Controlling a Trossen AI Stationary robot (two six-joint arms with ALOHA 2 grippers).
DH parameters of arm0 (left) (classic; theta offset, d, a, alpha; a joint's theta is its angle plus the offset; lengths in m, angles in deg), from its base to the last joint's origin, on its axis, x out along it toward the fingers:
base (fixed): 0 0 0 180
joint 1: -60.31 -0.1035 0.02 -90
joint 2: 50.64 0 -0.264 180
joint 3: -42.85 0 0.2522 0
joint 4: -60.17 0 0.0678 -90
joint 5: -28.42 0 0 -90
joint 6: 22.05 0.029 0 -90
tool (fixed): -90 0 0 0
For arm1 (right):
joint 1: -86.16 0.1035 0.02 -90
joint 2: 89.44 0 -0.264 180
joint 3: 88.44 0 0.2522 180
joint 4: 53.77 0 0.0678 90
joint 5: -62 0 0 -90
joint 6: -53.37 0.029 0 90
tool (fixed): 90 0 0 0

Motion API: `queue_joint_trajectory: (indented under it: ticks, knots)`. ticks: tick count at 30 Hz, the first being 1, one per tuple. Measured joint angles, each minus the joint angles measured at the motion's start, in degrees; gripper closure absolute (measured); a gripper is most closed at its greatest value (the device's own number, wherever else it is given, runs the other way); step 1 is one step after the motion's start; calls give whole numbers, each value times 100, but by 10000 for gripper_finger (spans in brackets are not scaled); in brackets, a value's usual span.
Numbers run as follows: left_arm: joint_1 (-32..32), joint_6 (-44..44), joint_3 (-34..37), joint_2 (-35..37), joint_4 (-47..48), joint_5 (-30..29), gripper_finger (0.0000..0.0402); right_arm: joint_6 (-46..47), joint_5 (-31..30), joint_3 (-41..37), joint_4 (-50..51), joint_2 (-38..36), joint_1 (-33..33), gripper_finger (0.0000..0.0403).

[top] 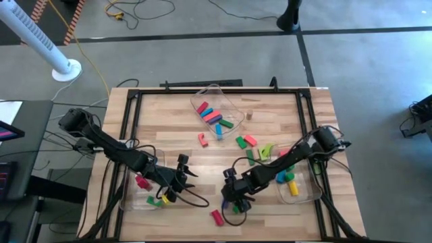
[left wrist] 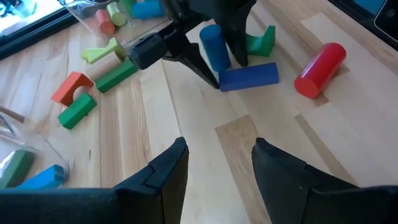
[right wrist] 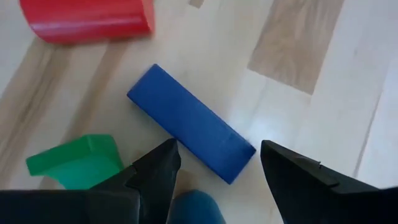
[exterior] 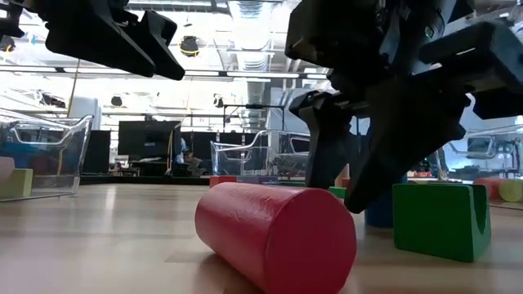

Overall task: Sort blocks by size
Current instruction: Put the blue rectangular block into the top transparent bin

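Blue is what sits under the right pincer (right wrist: 214,165): a flat blue bar (right wrist: 191,132) lies on the pale wood of the table (top: 169,115), and the two dark fingers stand spread wide above it, one at each long side, gripping nothing. Just beside the bar stands a blue cylinder (left wrist: 214,46), upright, close against one finger. A green arch block (right wrist: 78,163) lies near the bar's other side, and a red cylinder (right wrist: 87,18) rests on its side a little farther off, near the table's front edge.

The left pincer (left wrist: 214,168) hovers over bare wood, facing the right one, its fingers parted and holding nothing. Beside the left arm a clear bin (top: 131,196) holds red, green and yellow blocks.

Farther out, more blocks (top: 253,148) in green, red and pale yellow-green lie loose around the middle of the table. A second clear bin (top: 307,192) by the right arm holds blue and yellow pieces. A third bin (top: 226,101) toward the far side holds red, blue, pink and green bars.
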Motion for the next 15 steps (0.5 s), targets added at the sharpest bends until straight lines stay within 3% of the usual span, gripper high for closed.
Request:
queue_joint_trajectory:
  ticks: [15]
  knots:
    - [0,7,0,0,7,0,232,218,-491,381,1464,7,6,143]
